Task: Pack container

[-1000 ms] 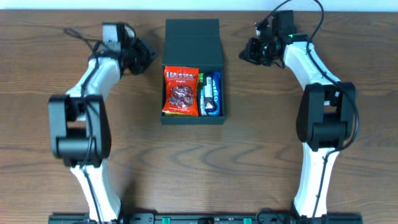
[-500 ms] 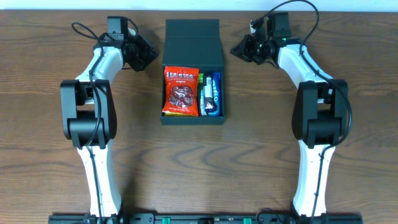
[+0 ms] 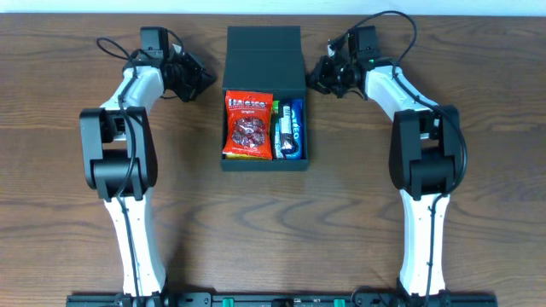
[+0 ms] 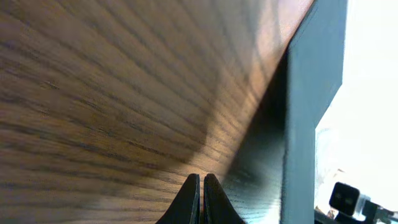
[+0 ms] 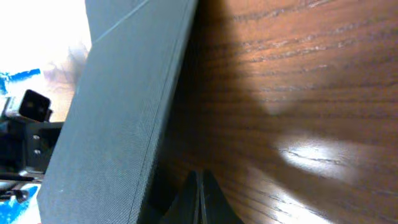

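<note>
The container (image 3: pixel 264 60) is a dark teal box at the table's top centre, its flap lid open and lying flat behind it. Inside lie a red snack packet (image 3: pixel 248 125), a blue packet (image 3: pixel 293 130) and a green-edged one between them. My left gripper (image 3: pixel 207 79) is shut and empty, a little left of the lid; its fingers (image 4: pixel 201 190) are low over the wood beside the lid's edge (image 4: pixel 308 112). My right gripper (image 3: pixel 314 77) is shut and empty, right beside the lid's right edge (image 5: pixel 118 118); its fingers (image 5: pixel 200 190) are just next to it.
The brown wooden table (image 3: pixel 273 222) spreads below the box. Both arm bases stand at the front edge, left (image 3: pixel 141 273) and right (image 3: pixel 422 273). Cables loop over the wrists near the table's far edge.
Only the right gripper has moved inward toward the open lid. The right one has come from well right of the box to its edge. The left one has stayed at about the same place.
</note>
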Tool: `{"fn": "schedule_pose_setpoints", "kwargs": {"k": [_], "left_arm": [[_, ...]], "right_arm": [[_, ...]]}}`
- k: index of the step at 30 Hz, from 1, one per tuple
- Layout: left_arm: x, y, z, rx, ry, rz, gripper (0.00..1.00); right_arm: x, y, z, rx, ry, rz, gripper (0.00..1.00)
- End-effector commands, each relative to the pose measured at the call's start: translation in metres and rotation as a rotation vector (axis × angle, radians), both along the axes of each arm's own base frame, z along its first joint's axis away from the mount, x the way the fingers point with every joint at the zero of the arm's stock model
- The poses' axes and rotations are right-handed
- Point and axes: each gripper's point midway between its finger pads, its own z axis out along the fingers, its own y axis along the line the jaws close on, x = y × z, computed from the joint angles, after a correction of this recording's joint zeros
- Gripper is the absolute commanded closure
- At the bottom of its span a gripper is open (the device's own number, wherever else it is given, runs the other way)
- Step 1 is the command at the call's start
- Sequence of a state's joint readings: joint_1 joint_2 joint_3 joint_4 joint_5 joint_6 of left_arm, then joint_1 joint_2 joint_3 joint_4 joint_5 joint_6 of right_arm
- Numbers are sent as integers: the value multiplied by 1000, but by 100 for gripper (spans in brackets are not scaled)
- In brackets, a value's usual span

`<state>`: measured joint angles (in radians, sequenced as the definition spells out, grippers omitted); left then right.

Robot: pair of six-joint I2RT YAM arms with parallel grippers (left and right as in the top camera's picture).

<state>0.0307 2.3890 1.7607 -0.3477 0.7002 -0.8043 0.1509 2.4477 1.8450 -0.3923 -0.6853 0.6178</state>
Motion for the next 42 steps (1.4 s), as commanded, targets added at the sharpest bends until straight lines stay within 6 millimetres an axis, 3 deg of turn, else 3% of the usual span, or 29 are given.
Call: {"fn": "schedule_pose_setpoints", "kwargs": {"k": [1,10,16,28,32,42], "left_arm": [[2,-6,-1,-38,-16,-32,94],[10,-36,15,-99,-94,-96,94],[8,-39,23,-148,-102,-121,94],[25,-46,82,-216,-285,-248,94],[27,-46,96,-186,-323,-288,95],[25,-47,129,-123,-400,-381,94]], "right_arm": [[-1,4,-1,19,14,6,99],[-4,26,15,95,-69,112,99],[-2,37,40,198,-183,211,99],[-6,28,72,310,-293,314,99],[-5,26,91,302,-349,330,99],[-10,26,165,276,-541,385,99]]}}
